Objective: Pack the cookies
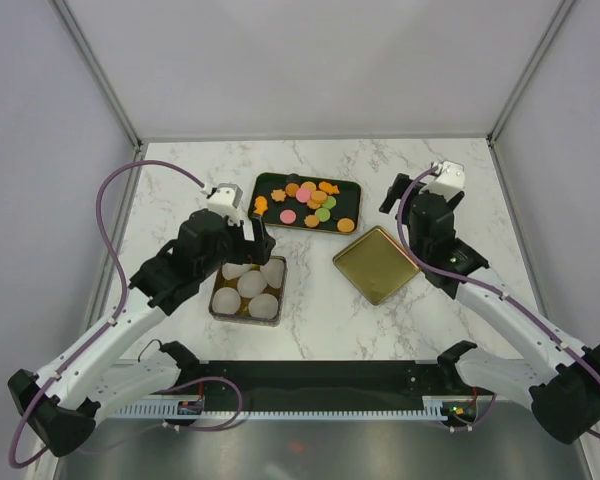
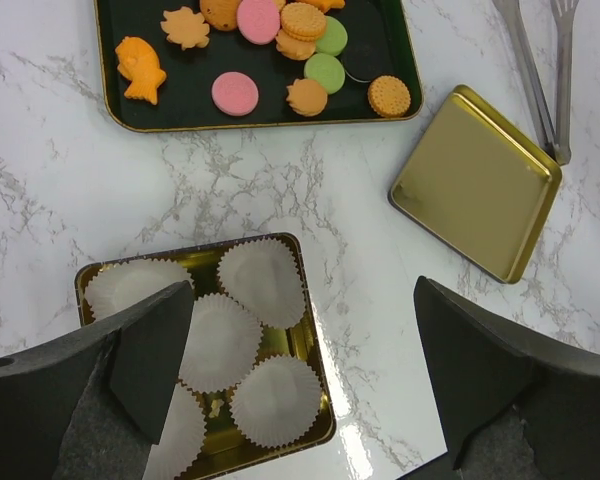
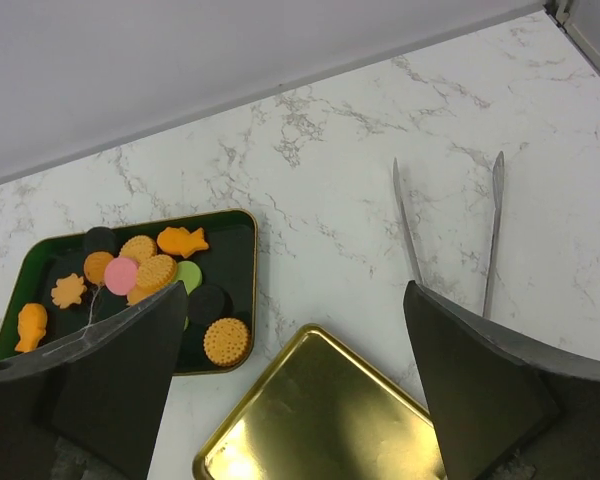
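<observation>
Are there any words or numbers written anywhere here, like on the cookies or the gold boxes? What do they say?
No readable words, numbers or signs in any view.
The round orange sandwich cookies on the dark green gold-rimmed tray have stamped dots and ridges, too small to read as letters.
The gold square metal lid, the gold tin, its white paper cups and the metal tongs are plain.

Tongs (image 3: 408, 225) beside gold lid (image 3: 320, 420) on marble table (image 1: 310, 320)

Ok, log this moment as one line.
cookies on tray | cups in tin | lid off | left fingers open | right fingers open
</observation>
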